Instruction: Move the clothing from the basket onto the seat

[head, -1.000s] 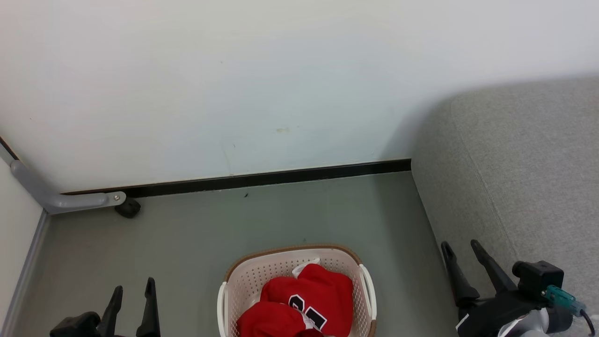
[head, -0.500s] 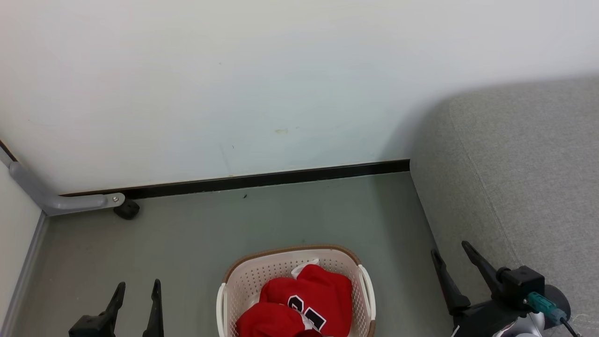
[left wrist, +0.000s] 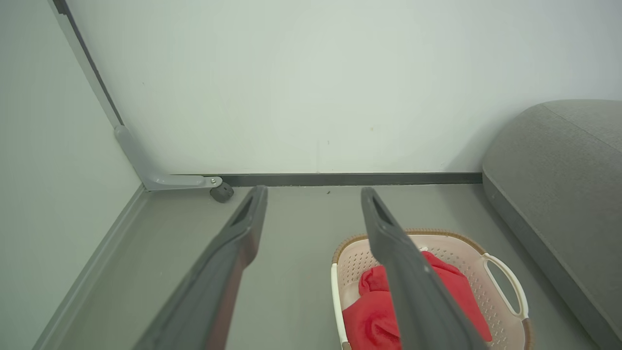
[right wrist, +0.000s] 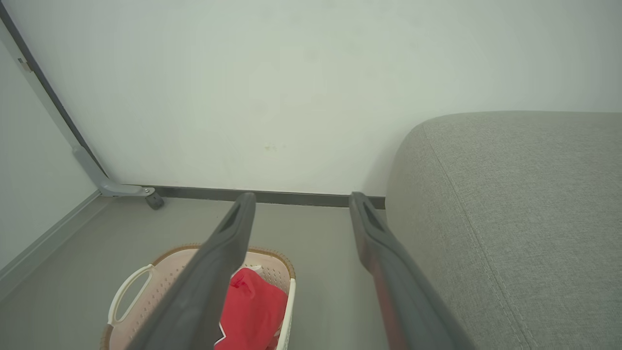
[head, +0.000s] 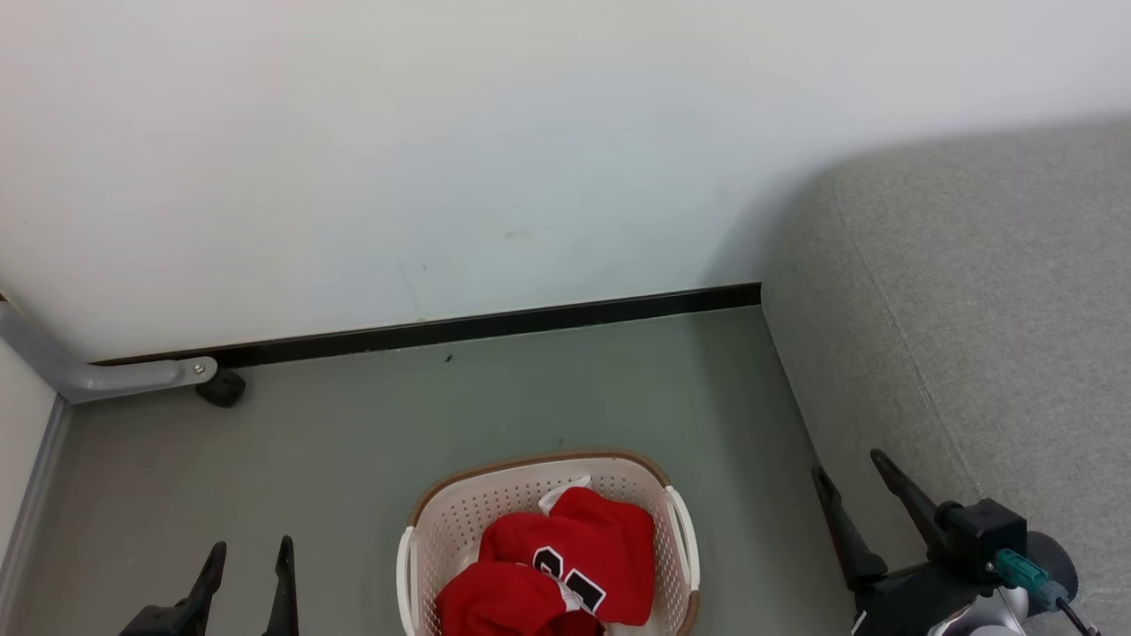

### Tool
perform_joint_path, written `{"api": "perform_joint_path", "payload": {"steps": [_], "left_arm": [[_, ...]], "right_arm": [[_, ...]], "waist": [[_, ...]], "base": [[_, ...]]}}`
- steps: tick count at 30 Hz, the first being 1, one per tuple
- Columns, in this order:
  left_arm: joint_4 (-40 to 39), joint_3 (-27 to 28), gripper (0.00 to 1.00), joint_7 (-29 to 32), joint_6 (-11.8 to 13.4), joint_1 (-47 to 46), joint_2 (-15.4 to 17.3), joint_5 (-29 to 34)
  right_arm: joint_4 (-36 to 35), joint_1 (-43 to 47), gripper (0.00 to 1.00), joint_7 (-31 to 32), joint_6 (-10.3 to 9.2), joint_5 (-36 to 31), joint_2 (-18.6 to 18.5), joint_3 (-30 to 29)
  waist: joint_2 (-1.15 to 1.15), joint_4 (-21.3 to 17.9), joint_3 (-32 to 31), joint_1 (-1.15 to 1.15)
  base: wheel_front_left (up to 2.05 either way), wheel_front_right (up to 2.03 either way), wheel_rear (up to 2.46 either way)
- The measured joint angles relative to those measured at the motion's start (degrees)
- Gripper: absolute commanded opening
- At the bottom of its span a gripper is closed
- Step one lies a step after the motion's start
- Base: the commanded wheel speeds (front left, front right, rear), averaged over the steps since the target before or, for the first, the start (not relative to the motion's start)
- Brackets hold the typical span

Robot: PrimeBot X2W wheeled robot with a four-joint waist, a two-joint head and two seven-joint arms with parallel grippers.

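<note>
Nearest to us, at the lower left of the head view, the left end effector [head: 251,546] hangs released, its two long dark fingers spread with nothing between them. At the lower right the right end effector [head: 846,465] is likewise released and empty, its fingers slanting up and to the left. Between the two, on the dull grey-green floor [head: 548,389], stands the oval cream plastic laundry basket with perforated sides, a brown woven-look rim and white handles [head: 459,521]. Its handles face left and right, but its near side is cut off by the picture's edge, so we cannot tell which way its long axis runs. Inside lies the crumpled red fabric clothing with black white-edged numerals [head: 574,548], heaped from near left to far right, the numerals slanting down to the right. A strip of bare floor separates the basket from the large grey fabric-upholstered seat with a rounded corner and stitched seam [head: 990,309], which fills the right side and reaches the wall. The right end effector shows against the seat's near side. Farther back, a black skirting strip [head: 486,325] runs along the foot of the plain pale wall [head: 442,132], and at the far left a bent grey metal bracket [head: 106,378] ends beside a small black foot [head: 221,389].
</note>
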Motion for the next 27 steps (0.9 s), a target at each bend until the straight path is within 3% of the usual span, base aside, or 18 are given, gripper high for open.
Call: {"api": "perform_joint_path", "payload": {"steps": [13,27], "left_arm": [[-1.7,0.0,1.00,0.0,-0.9,0.0,-0.6,0.2],[-1.8,-2.2,1.00,0.0,-1.4,-6.6,-2.3,0.0]], "right_arm": [[-2.4,-0.8,1.00,0.0,-0.09,-1.0,0.0,-1.8],[-7.0,-4.3,1.00,0.0,-0.25,-3.0,0.8,-2.3]], "waist": [[0.00,-2.5,5.0,0.00],[0.01,-6.5,14.0,0.02]], "base": [[0.00,0.00,0.00],[0.00,0.00,0.00]]}}
